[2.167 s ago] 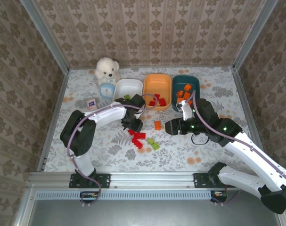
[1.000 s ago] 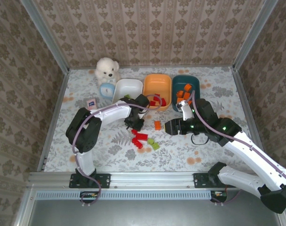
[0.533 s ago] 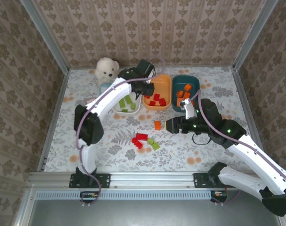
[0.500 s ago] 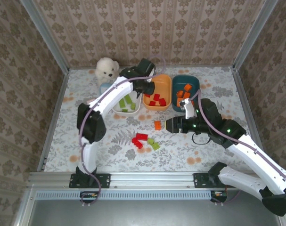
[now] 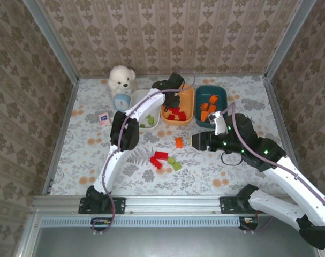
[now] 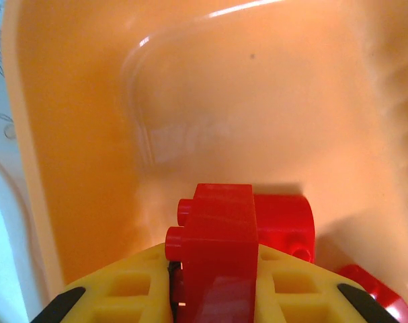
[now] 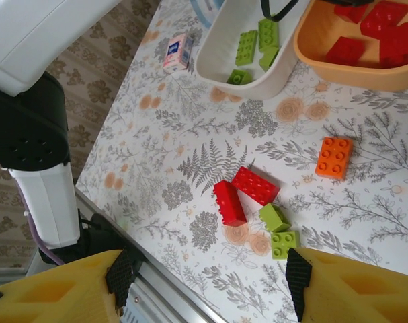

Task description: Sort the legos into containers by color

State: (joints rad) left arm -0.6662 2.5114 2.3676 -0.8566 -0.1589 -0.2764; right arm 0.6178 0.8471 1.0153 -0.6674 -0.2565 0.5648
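Left wrist view: my left gripper (image 6: 214, 293) clamps a small red plastic brick (image 6: 217, 242) over the shallow orange plastic dish (image 6: 76, 134), near the far edge of the tabletop (image 5: 248, 85). Right wrist view: my right gripper (image 7: 208, 279), jaws apart and empty, hangs above loose red, orange and light-green bricks (image 7: 255, 186) mid-tabletop.

I see the orange dish (image 6: 257, 101) as glossy, smooth plastic with bright reflections; the red brick (image 6: 217, 249) at its 6 o'clock is smooth plastic, less shiny.
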